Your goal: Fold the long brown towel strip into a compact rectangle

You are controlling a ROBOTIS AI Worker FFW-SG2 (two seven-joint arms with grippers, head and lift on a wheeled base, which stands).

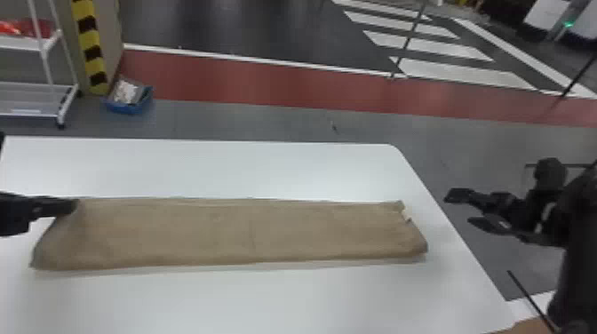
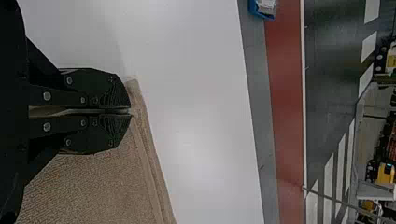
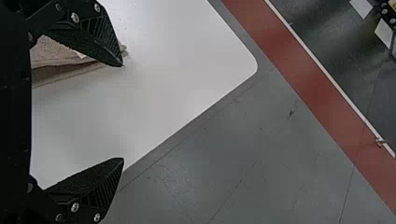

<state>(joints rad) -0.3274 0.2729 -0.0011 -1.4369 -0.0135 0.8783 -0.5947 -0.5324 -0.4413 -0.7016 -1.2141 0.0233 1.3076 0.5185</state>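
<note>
The brown towel strip (image 1: 231, 233) lies lengthwise across the white table, its left end slightly pulled up at the far corner. There my left gripper (image 1: 74, 205) is closed on that corner; in the left wrist view the left gripper (image 2: 130, 112) pinches the towel (image 2: 102, 186) near its edge, fingers pressed together. My right gripper (image 1: 457, 208) is off the table's right side, past the towel's right end, with its fingers apart. In the right wrist view the right gripper (image 3: 123, 112) stands wide with nothing between its tips, and part of the towel (image 3: 49, 53) shows behind one finger.
The white table (image 1: 266, 302) has a rounded far right corner and a slanting right edge, with grey floor beyond. Past the table on the left are a blue bin (image 1: 129, 104) on the floor and a white rack (image 1: 66, 106).
</note>
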